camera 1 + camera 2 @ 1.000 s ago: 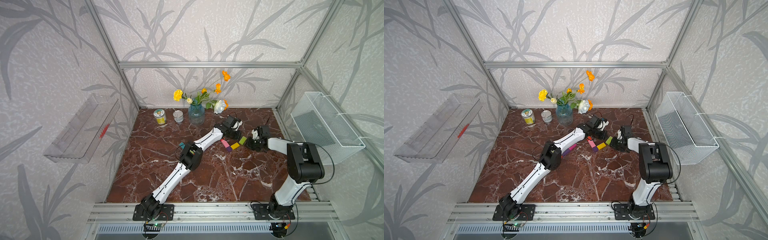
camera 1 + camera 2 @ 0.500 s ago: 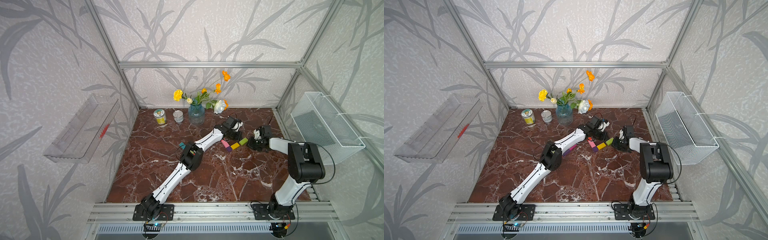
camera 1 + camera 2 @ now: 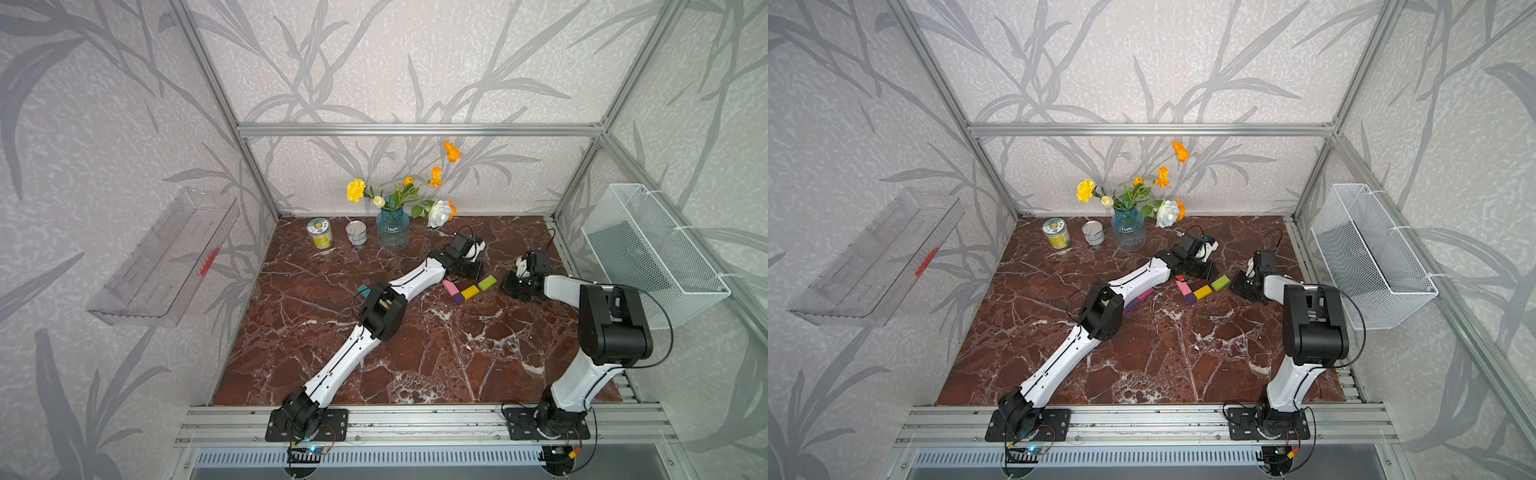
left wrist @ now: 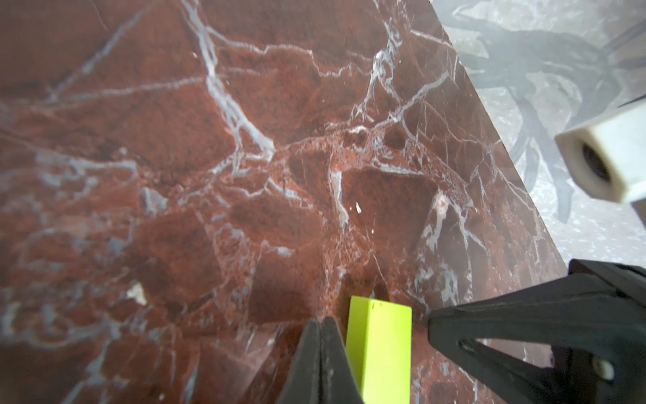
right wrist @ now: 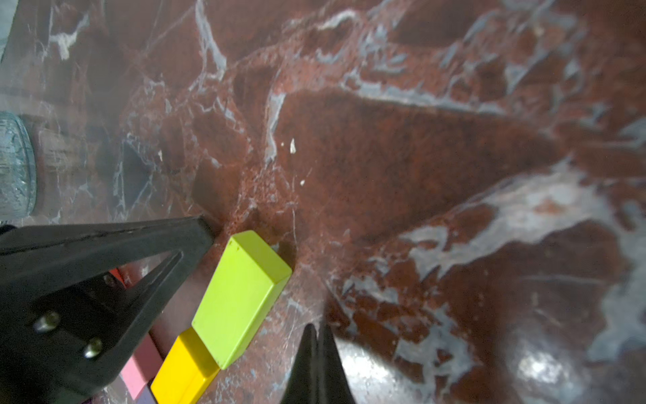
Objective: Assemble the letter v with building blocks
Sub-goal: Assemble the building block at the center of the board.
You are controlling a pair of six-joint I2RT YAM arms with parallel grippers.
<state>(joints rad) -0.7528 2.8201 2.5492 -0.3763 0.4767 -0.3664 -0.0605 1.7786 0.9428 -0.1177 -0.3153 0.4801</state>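
Finding: the letter is partly built. In both top views a pink block (image 3: 450, 286) slants down to a purple cube (image 3: 458, 297) at the point of the V. From there a yellow block (image 3: 470, 292) and a lime green block (image 3: 487, 282) climb away as the second stroke. A small red piece (image 3: 1179, 278) sits at the pink block's far end. In the right wrist view the lime green block appears to meet the yellow one end to end, slightly out of line.

My left end effector (image 4: 320, 323) has its fingers pressed together on nothing, with its tip just beside one long side of the lime green block. My right end effector (image 5: 316, 330) is likewise closed and empty, near the opposite side. I cannot tell whether either one touches the block.

Outstanding: a teal block (image 3: 364, 290), a magenta block (image 3: 1145, 296) and a purple bar (image 3: 1131, 305) lie on the desk (image 3: 415, 353) under my left arm, well apart from the letter. In my judgement the lime green block needs squaring, and then both strokes need lengthening.
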